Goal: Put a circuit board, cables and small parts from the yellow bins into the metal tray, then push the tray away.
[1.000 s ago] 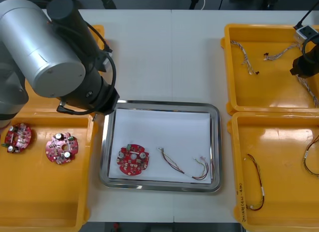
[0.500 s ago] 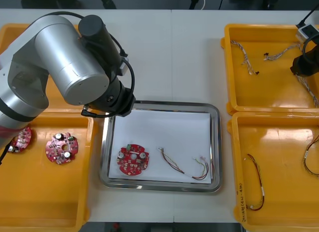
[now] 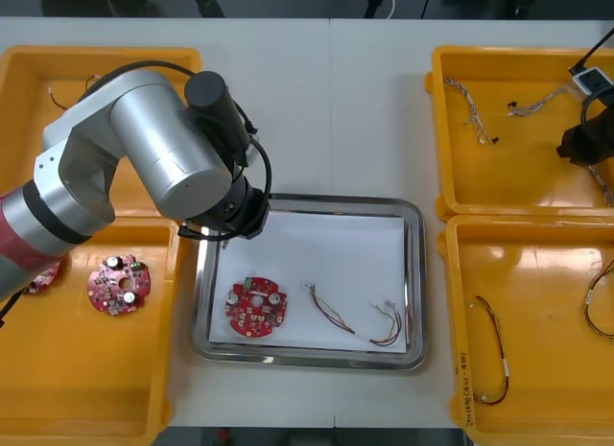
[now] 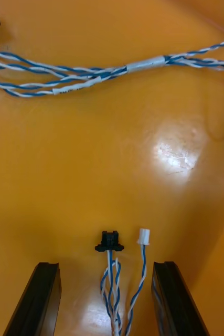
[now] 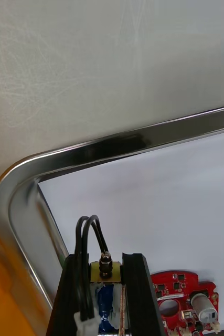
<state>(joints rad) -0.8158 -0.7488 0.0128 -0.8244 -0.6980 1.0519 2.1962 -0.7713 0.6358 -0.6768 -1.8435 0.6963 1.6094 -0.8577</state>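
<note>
pinching black cable [image 5: 88, 231], left claw [image 5: 104, 261] over tray [image 5: 117, 145].

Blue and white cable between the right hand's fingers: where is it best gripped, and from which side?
Grip the cable on its twisted strands behind the black plug, from straight above. It lies flat on the yellow bin floor between the open fingers of the right hand, which would close across it.

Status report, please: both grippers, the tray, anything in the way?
Left gripper shut on black cable, over metal tray, far-left corner. Right gripper open over blue and white cable, far right yellow bin. Tray floor beneath bare.
</note>
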